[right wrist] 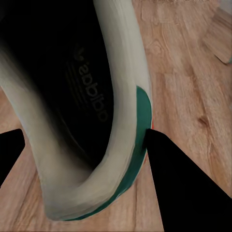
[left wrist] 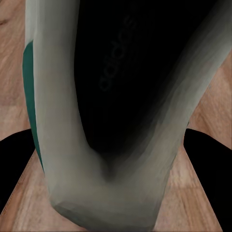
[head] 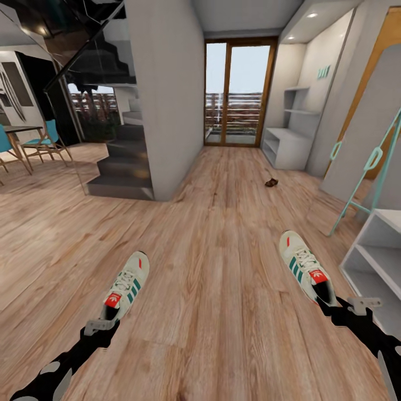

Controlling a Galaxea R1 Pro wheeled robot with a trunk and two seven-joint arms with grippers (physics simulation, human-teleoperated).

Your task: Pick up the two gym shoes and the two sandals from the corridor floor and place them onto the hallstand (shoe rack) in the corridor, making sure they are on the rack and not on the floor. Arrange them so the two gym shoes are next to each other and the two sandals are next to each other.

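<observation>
Here, left to right across the head view:

Stairs: dark grey staircase (head: 123,161) at far left beside a grey wall, with a teal chair (head: 49,139) further left.

Left gripper (head: 107,318): fingers clamped on the heel of the left gym shoe (head: 126,285); in the left wrist view the black fingers (left wrist: 14,164) sit on either side of the cream heel, dark insole in sight.

Left gym shoe: held up over the corridor floor (head: 211,267), toe pointing forward and a little rightward.

Sandal: one small dark-brown sandal (head: 271,182) on the planks far ahead, near the hallstand; too small for detail.

Hallstand (head: 287,146): light-grey, against the far right wall by the glass door (head: 239,92), staggered shelves above it.

Right gym shoe (head: 304,268): off the floor, toe forward and slightly leftward.

Right gripper (head: 328,303): gripping that shoe's heel; right wrist view shows a finger (right wrist: 179,188) pressed to the green heel patch.

Low grey bench (head: 373,262): at right edge, beside the right arm.
</observation>
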